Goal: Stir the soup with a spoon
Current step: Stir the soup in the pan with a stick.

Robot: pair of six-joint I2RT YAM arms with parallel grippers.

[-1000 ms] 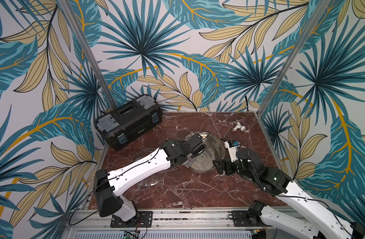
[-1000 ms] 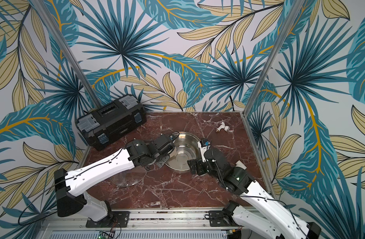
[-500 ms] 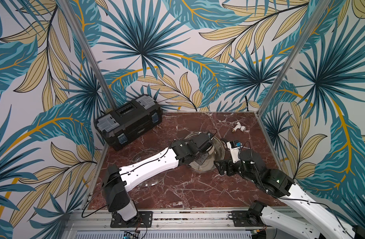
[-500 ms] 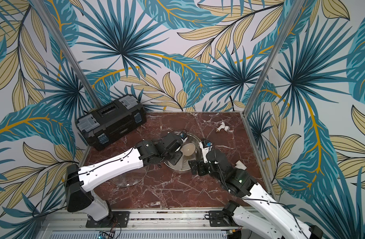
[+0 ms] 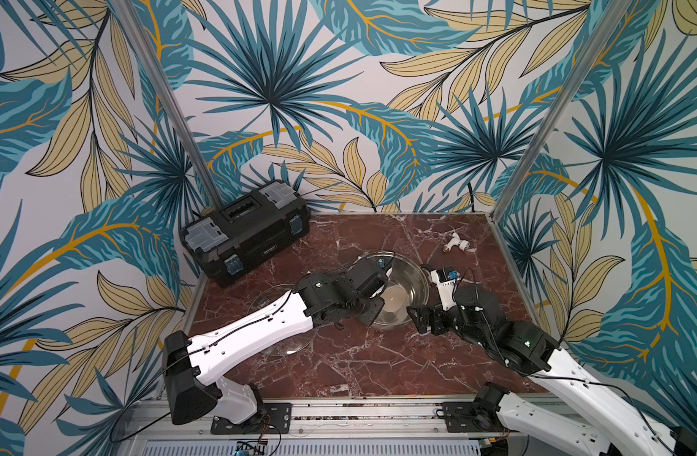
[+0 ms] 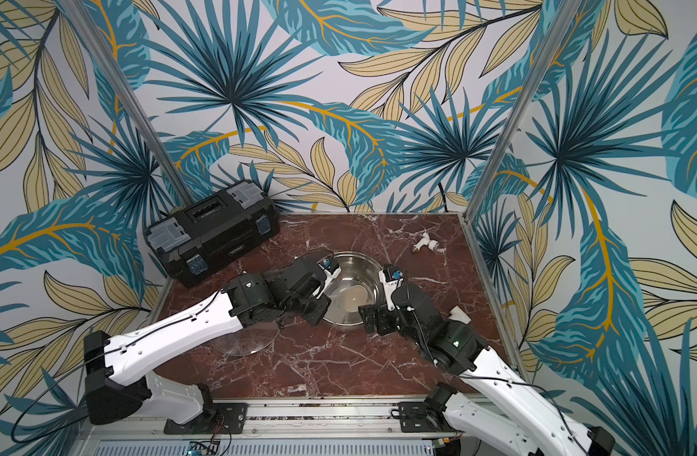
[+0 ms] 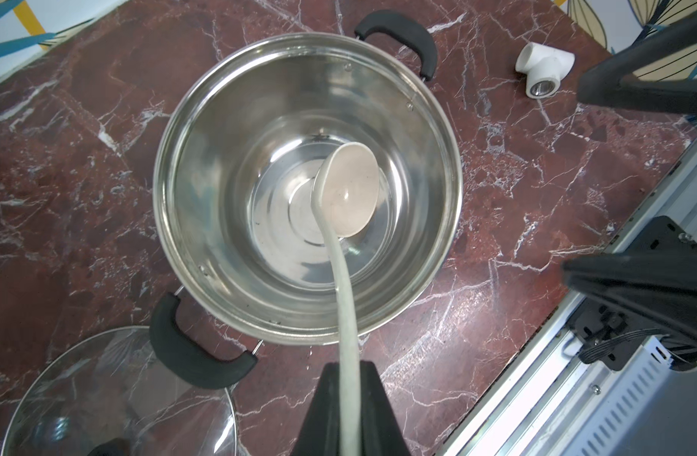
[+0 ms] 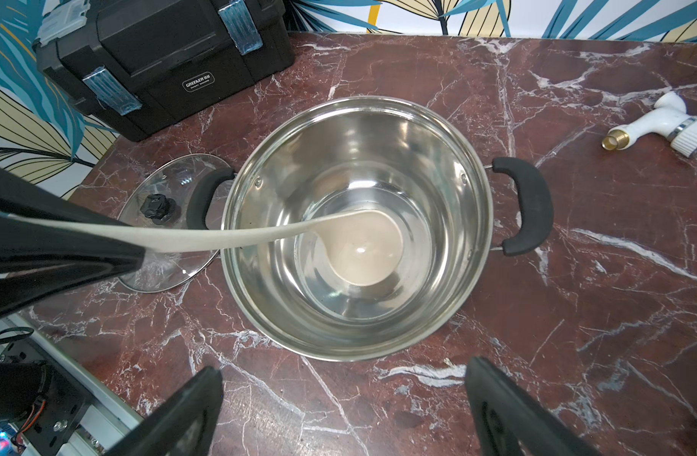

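The shiny steel pot (image 5: 412, 272) (image 6: 358, 262) (image 7: 228, 130) (image 8: 339, 130) stands mid-table with two black side handles. No soup shows in it, only the bare steel bottom. My left gripper (image 7: 349, 365) (image 5: 368, 312) (image 6: 317, 312) (image 8: 137, 252) is shut on the handle of the cream spoon (image 7: 349, 189) (image 8: 362, 252) (image 5: 394, 303) (image 6: 353, 300). The handle crosses the pot's rim and the bowl rests low in the pot, near its middle. Just outside the pot's front-right rim, my right gripper (image 8: 343, 375) (image 5: 424, 319) (image 6: 372, 318) hangs open with nothing between its fingers.
A clear glass lid (image 5: 283, 343) (image 7: 102, 395) (image 8: 161, 221) with a black knob lies flat left of the pot, under my left arm. A black toolbox (image 5: 246, 229) (image 8: 161, 59) sits at the back left. A white pipe fitting (image 5: 457, 244) (image 7: 542, 67) (image 8: 666, 126) lies back right.
My left arm shifted the spoon's bowl slightly toward the front. The right arm has barely moved.
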